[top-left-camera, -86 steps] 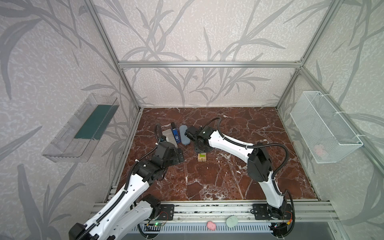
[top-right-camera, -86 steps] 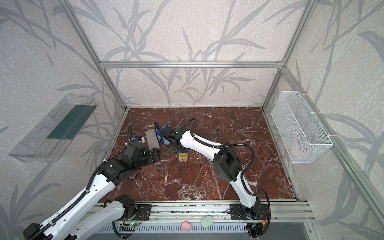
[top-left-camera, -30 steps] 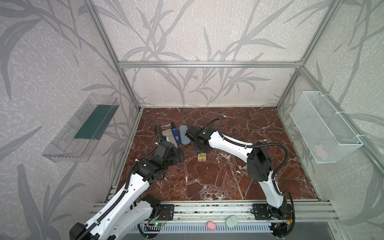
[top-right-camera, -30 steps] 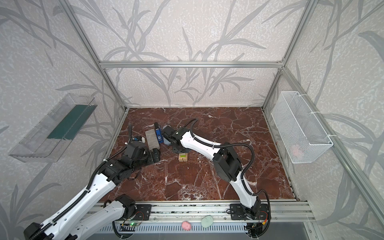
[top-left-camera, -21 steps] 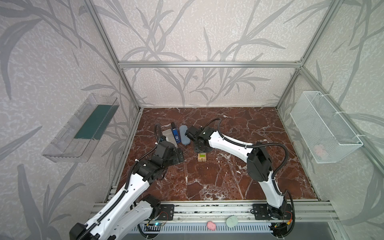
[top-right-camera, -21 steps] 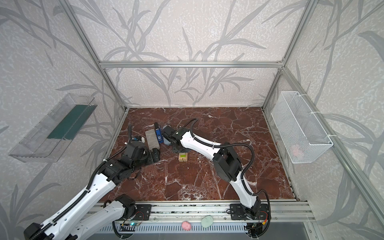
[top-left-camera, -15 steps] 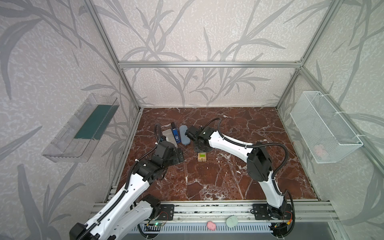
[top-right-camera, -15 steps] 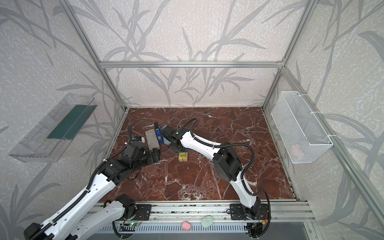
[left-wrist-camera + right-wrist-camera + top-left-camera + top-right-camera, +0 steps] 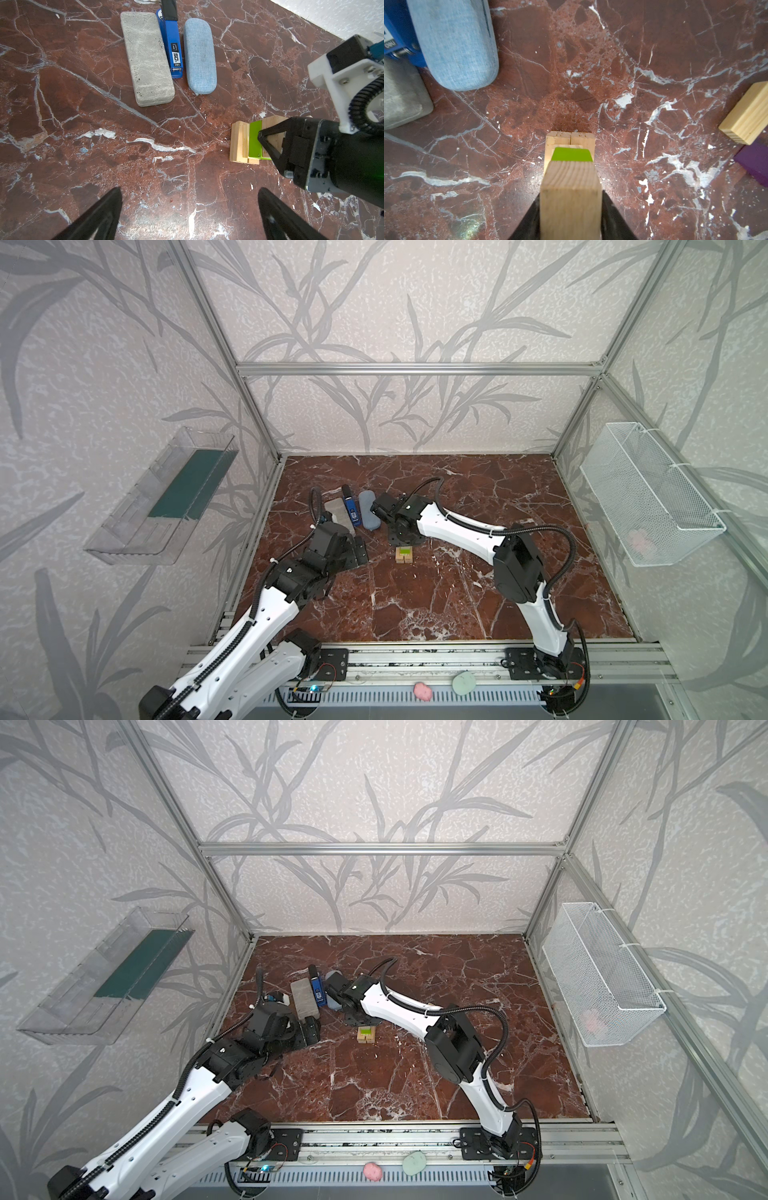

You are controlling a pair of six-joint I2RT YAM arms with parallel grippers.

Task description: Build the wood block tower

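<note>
Nearest the robot's base, the left gripper [image 9: 190, 190] is hanging with its black fingers spread wide and nothing between them, sitting just where it sat seconds ago. Just beyond it, the tower [image 9: 404, 554] of small pale wooden bricks is standing on the red-brown marble tabletop [image 9: 93, 128], and it is not shifting across the top views either.

The right gripper [image 9: 571, 194] is staying directly over the tower. It is closed narrowly on a pale tan wood block [image 9: 571, 178] lying alongside the lime-green painted brick [image 9: 572, 154] on the top layer, and no gap is showing on either side of the block. I am judging that this block is being seated and that letting go is the step at hand. A loose tan brick [image 9: 747, 112] and a purple brick [image 9: 756, 164] are waiting on the marble just beside each other, apart from the tower, so more layers are still to come.

Farther back, a grey stone-patterned oblong case [image 9: 147, 58], a blue stapler [image 9: 171, 45] and a light blue fabric oblong case [image 9: 199, 56] are lying side by side. The stapler is showing "50" and "deli" in white. Faint stamps on two bottom bricks' end faces are too small to read.
</note>
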